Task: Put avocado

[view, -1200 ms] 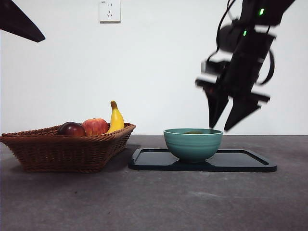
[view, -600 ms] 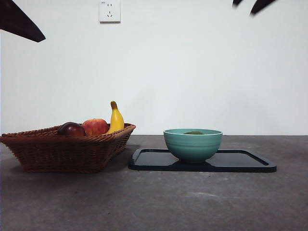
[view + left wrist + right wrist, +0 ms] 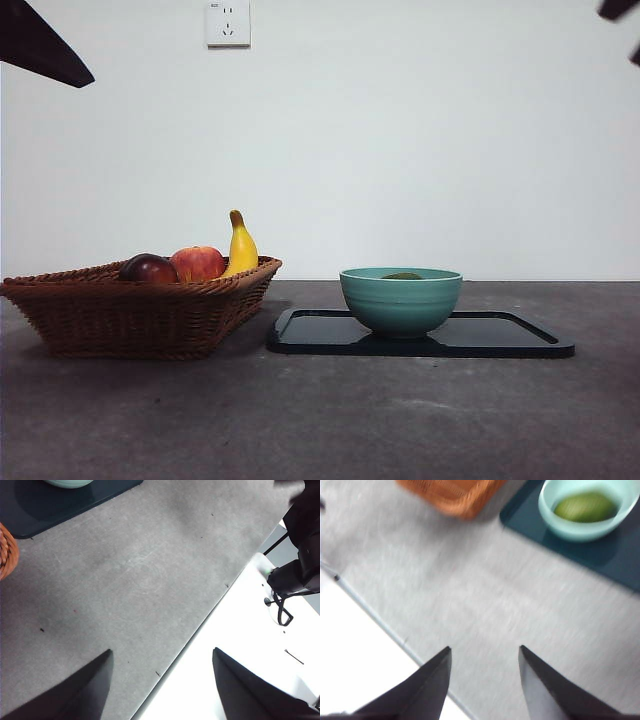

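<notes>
One avocado (image 3: 585, 506) lies in bowl (image 3: 401, 299) mid-tray (image 3: 510, 340); we judge it placed. Right gripper (image 3: 482, 657) released, high, clear; left gripper (image 3: 160, 662) released, idle.

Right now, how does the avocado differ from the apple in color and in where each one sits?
The avocado is dull olive green; the apple is red with yellow. The avocado lies alone in the teal bowl on the dark tray, barely showing over the rim; the apple sits in the wicker basket, between a dark maroon fruit and a banana. Both are rounded fruits, untouched by either gripper.
</notes>
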